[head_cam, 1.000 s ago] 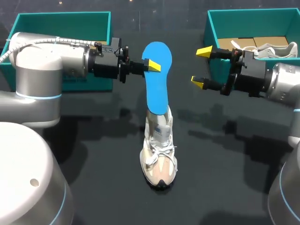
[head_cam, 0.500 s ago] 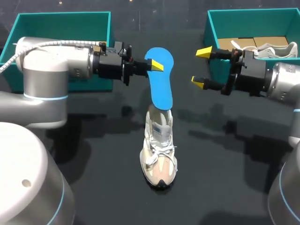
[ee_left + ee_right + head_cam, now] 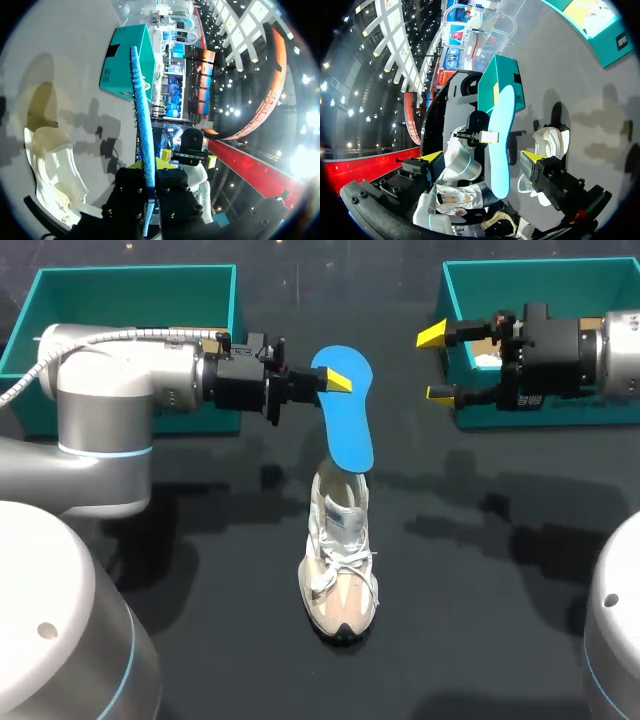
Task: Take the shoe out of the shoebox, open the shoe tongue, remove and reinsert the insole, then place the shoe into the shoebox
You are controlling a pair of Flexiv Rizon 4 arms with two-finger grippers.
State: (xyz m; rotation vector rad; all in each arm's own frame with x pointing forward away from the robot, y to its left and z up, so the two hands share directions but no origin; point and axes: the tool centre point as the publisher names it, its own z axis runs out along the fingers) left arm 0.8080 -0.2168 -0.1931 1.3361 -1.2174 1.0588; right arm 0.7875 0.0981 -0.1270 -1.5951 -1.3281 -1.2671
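The left tool (image 3: 335,380) clamps the blue insole (image 3: 348,425) near its upper end. The lower end is in the air above the collar of the shoe (image 3: 340,570), which stands mid-table (image 3: 480,590). The right tool (image 3: 437,365) is wide open beside the shoebox (image 3: 540,418) at the far right corner. Guide the insole in line with the shoe opening, so its edge does not snag the tongue.
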